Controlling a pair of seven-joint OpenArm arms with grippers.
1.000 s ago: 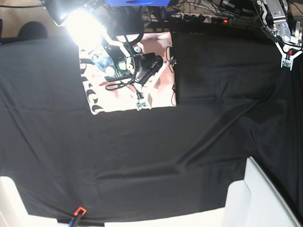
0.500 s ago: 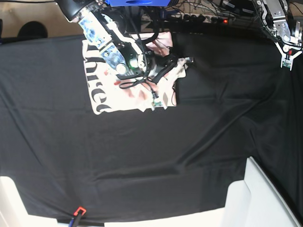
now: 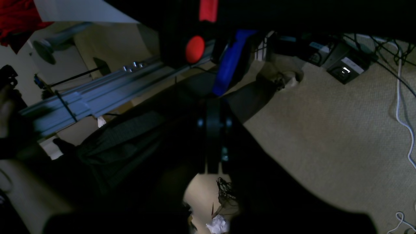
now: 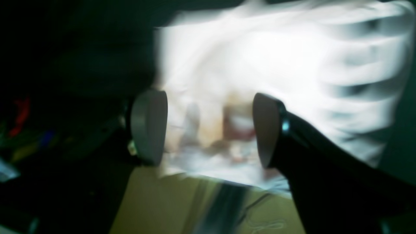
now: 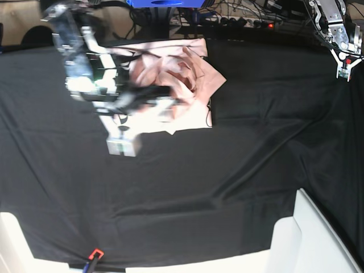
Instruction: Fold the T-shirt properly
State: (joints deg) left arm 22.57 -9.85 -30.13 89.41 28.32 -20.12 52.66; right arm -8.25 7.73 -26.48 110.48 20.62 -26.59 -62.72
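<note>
The pale pink T-shirt lies folded and rumpled at the back centre of the black table cloth, with one corner poking out to the right. My right arm is a blur over the T-shirt's left part. Its gripper hangs over the T-shirt's left-middle part, open. In the right wrist view the right gripper has its fingers wide apart and nothing between them, and the blurred T-shirt lies beyond. My left gripper is raised at the back right, far from the T-shirt. The left wrist view shows the left gripper shut and empty.
White containers stand at the front right and front left. A small red-tipped tool lies at the front edge. Cables and a power strip run behind the table's back edge.
My right gripper has opened and let go of the T-shirt. Its arm swung left, and the black lettering on the shirt's left side is now mostly hidden by it. The left arm has not moved.
</note>
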